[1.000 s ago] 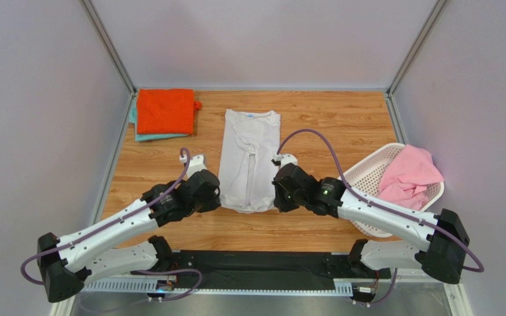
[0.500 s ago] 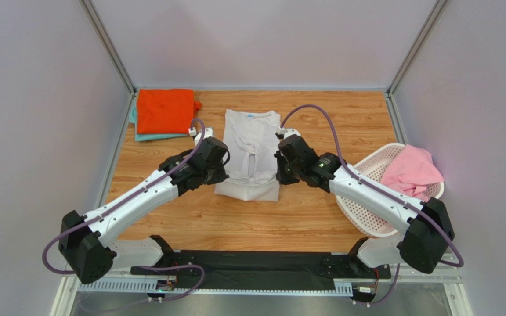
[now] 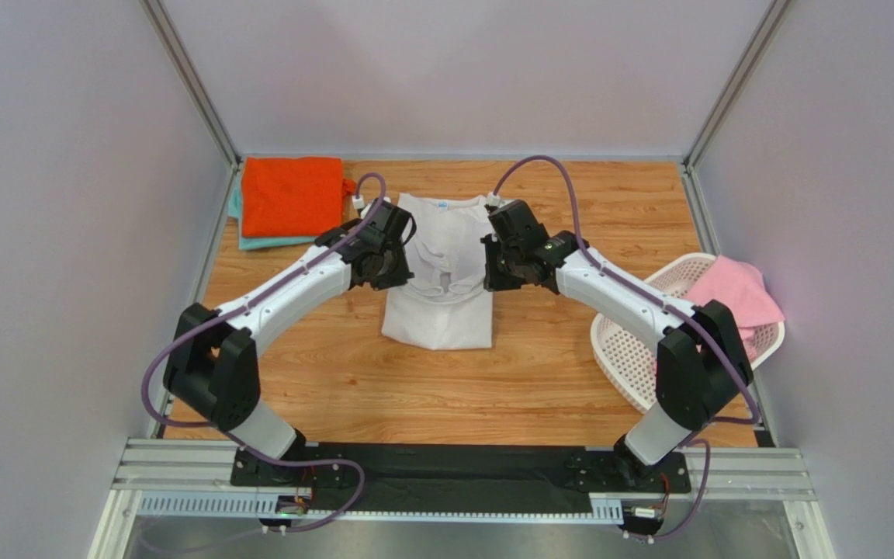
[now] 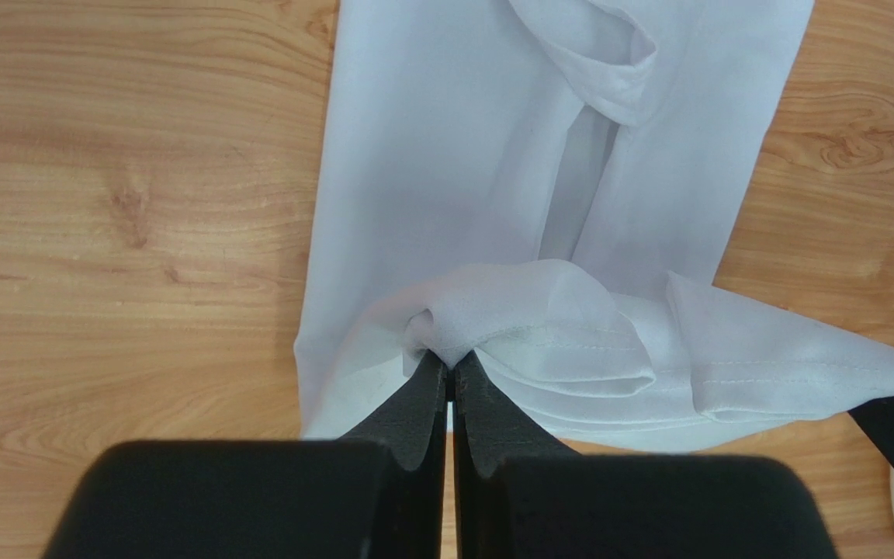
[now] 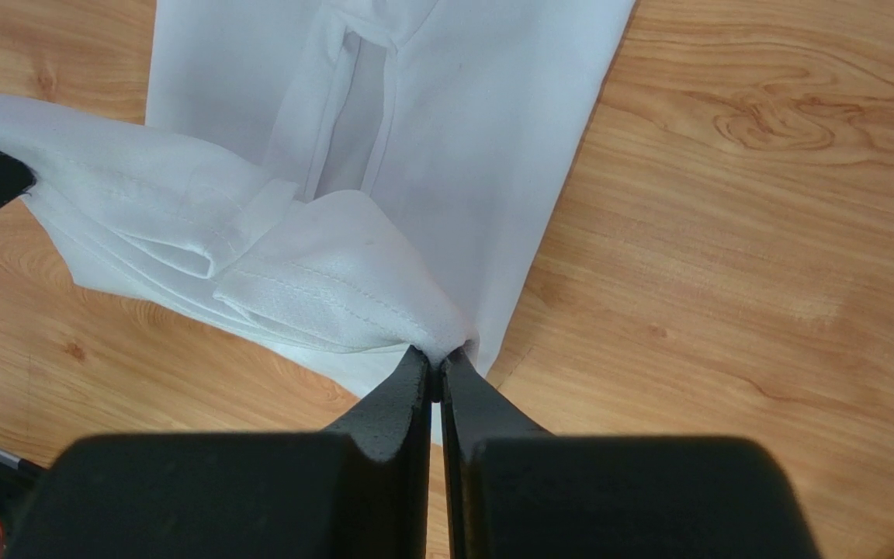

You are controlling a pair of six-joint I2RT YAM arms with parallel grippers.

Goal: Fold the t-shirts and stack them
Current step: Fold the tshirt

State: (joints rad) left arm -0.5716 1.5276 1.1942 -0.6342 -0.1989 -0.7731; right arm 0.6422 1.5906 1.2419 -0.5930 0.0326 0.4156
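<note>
**A:** Where's the white tee?

**B:** The white tee point(image 3: 438, 320) lies mid-table point(image 3: 603, 210), collar toward the far edge, with its sides folded in to make a long strip. The near hem is raised and doubled back over the body.

**A:** And the grip?

**B:** The left gripper point(image 4: 449, 370) is pinched tight on the hem's left corner. The right gripper point(image 5: 435, 356) is pinched the same way on the right corner. Both hang over the tee's middle.

**A:** How should this fold be finished?

**B:** The hem sags a little between them, so I'd draw the corners apart just enough to tauten it. Then carry both toward the collar, level and at one pace. Lay the hem square along the collar line, side edges matching. Lower right onto the cloth before letting go, or the fold may creep back.

**A:** What about the rest?

**B:** The orange tee point(image 3: 291, 195) sits folded on the teal tee point(image 3: 263, 243) at the far left corner, which is the stack to join. The pink tee point(image 3: 726, 305) lies crumpled in the basket point(image 3: 624, 361) at the right edge.
</note>
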